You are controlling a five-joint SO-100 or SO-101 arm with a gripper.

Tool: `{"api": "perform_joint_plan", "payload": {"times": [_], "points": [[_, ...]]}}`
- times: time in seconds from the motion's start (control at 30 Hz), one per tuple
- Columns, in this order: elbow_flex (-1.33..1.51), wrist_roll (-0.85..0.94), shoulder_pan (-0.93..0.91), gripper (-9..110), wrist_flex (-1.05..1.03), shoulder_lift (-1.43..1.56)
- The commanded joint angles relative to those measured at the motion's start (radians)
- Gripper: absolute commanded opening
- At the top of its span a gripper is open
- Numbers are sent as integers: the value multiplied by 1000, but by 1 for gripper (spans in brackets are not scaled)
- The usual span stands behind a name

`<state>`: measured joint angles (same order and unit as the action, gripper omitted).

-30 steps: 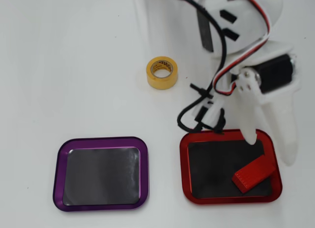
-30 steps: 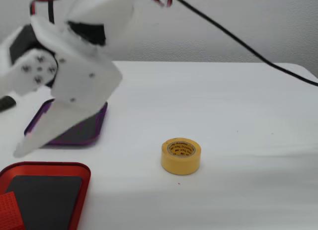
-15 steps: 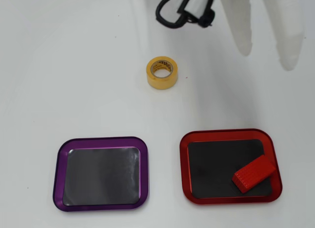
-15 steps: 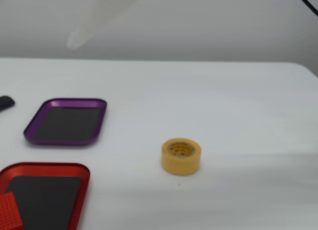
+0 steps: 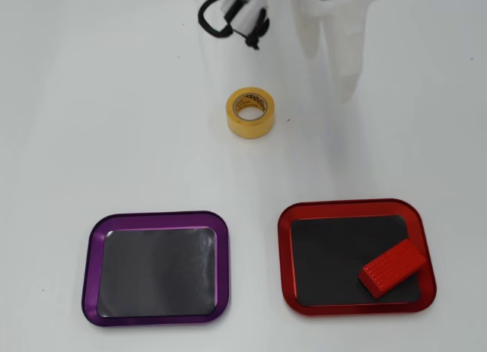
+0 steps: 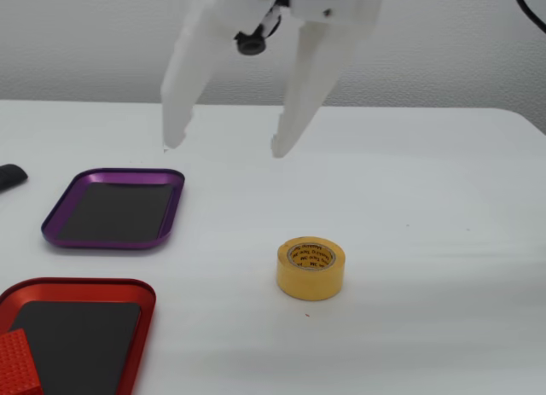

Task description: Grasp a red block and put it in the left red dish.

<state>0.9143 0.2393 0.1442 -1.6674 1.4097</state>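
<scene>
I see the block (image 5: 393, 267) lying in the red dish (image 5: 285, 249), my gripper (image 6: 223, 144) wide open, empty — job looks done.

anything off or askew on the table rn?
Nothing spilled or damaged. Only the red block sits askew: it lies diagonally in the lower right corner of the red dish in the overhead view. The purple tray is empty, the yellow tape roll lies flat, and the gripper hangs open above the table.

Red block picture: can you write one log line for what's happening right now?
red block: lying in red dish, near one corner | gripper: jaws open, empty, raised above table | purple dish: empty | tape roll: on table
</scene>
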Motion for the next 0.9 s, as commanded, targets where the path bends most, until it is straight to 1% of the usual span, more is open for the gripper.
{"api": "perform_joint_plan", "payload": {"times": [0.0,0.27,0.43,0.6,0.87], "points": [[161,-3,3,23,51,204],[752,-5,3,23,293,621],[1150,-6,2,23,515,943],[1499,-8,-60,23,678,1275],[1878,-12,-138,24,670,1770]]}}
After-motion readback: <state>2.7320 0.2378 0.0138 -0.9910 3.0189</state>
